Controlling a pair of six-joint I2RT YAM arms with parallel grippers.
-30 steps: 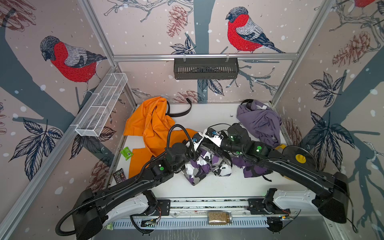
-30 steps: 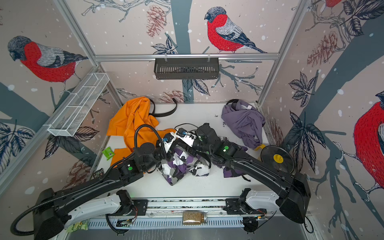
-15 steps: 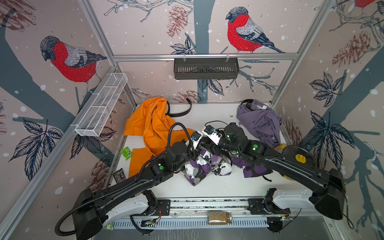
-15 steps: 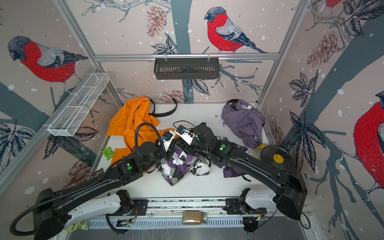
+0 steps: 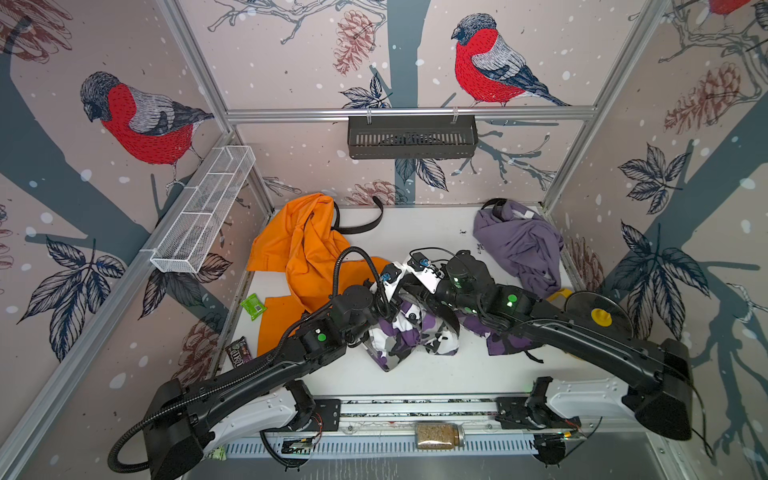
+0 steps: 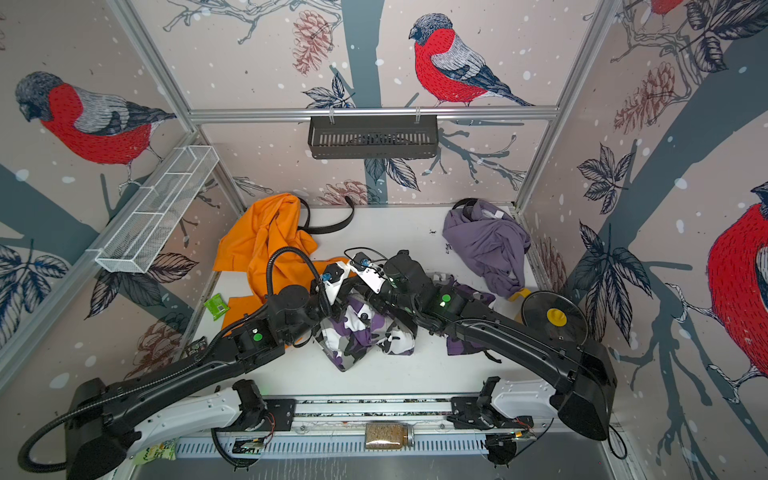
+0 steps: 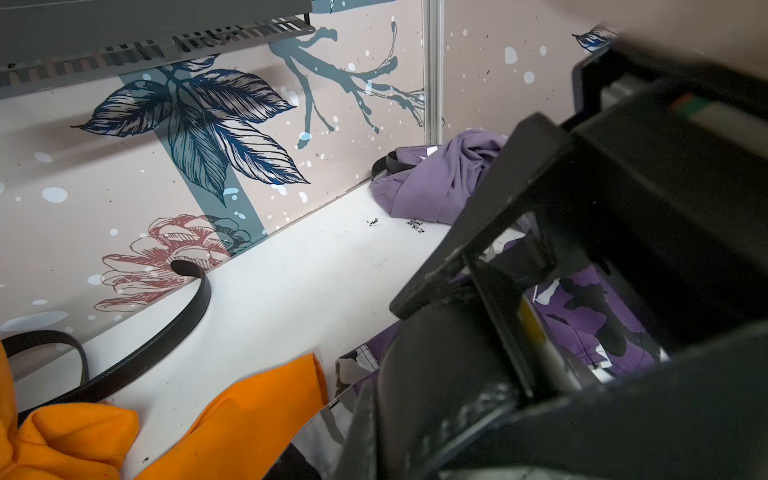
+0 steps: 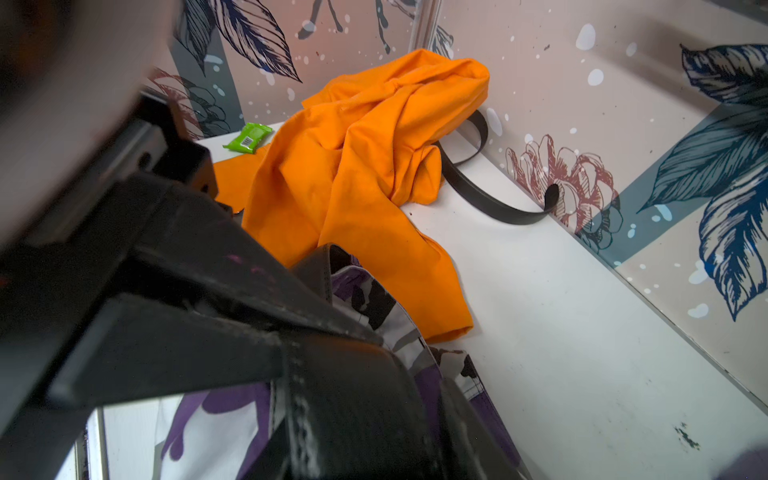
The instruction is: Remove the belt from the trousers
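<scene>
The purple, white and black camouflage trousers (image 5: 409, 340) (image 6: 357, 345) lie bunched at the middle of the table. Their black stitched belt (image 8: 316, 266) (image 7: 436, 374) runs along the waist. Both grippers meet over that waist. My left gripper (image 5: 397, 297) (image 6: 338, 297) is shut there, with the belt between its fingers. My right gripper (image 5: 411, 286) (image 6: 353, 286) is pressed close against it from the right. The belt crosses the bottom middle of its wrist view, and its jaws are blurred at the left, in front of it.
An orange garment (image 5: 303, 249) with a black belt (image 5: 361, 224) lies back left, a purple garment (image 5: 519, 245) back right. A green packet (image 5: 253, 306) and a candy bar (image 5: 239, 353) lie left, a black disc (image 5: 598, 316) right. Two baskets hang on the walls (image 5: 203, 208) (image 5: 411, 137).
My right gripper has turned a little over the waist. The left arm has barely moved.
</scene>
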